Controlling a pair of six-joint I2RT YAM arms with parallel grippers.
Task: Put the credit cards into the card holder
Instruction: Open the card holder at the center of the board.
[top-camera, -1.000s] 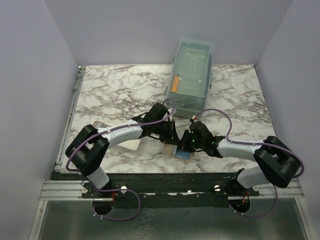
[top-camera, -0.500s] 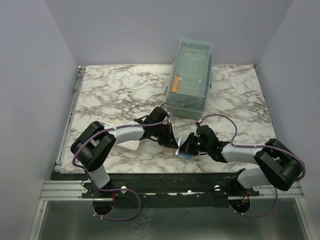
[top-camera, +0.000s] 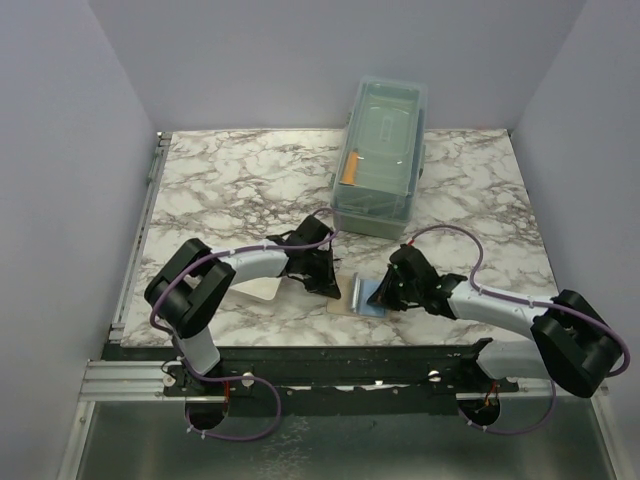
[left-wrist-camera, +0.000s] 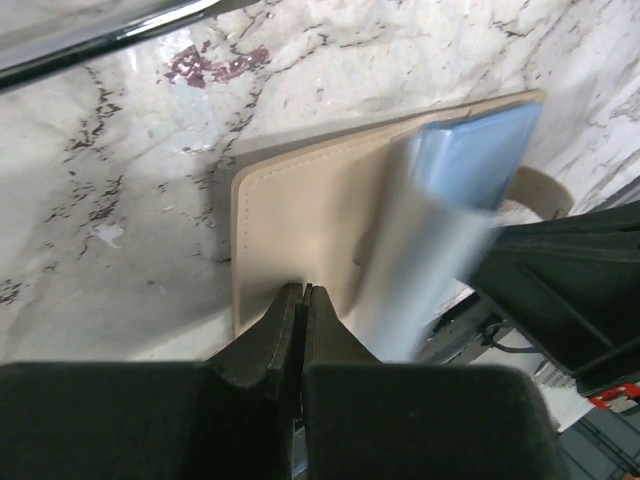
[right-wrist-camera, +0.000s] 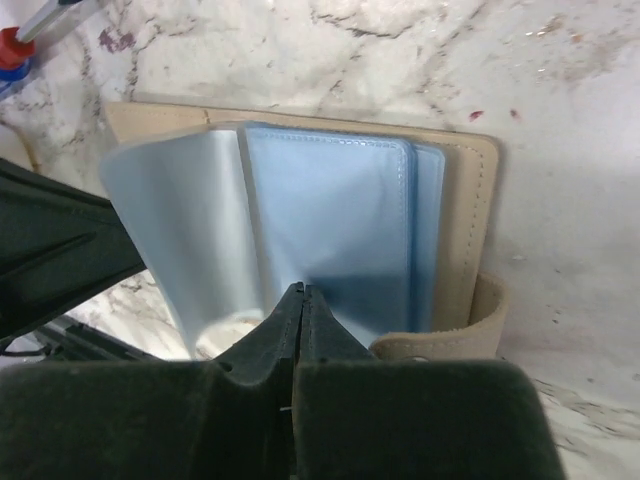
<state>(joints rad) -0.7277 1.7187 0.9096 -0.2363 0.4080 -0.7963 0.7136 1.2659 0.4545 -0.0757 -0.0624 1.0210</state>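
Observation:
The card holder (top-camera: 345, 303) lies open near the table's front edge, tan outside and light blue inside. In the left wrist view my left gripper (left-wrist-camera: 303, 292) is shut, its tips resting on the tan half (left-wrist-camera: 300, 210). In the right wrist view my right gripper (right-wrist-camera: 303, 292) is shut, its tips on the blue lining (right-wrist-camera: 330, 200). A translucent sleeve (right-wrist-camera: 170, 230) stands up blurred at the fold. In the top view the left gripper (top-camera: 330, 285) and the right gripper (top-camera: 385, 298) sit at either side of the holder. No credit card shows.
A translucent lidded box (top-camera: 382, 150) stands at the back, with an orange stick-shaped object (top-camera: 347, 170) inside. A white tray (top-camera: 262, 290) lies partly under the left arm. A red-and-blue fitting on the left arm shows at the edge of the right wrist view.
The two grippers have drawn apart, the right arm swinging to the right. The card holder still lies open on the table between them.

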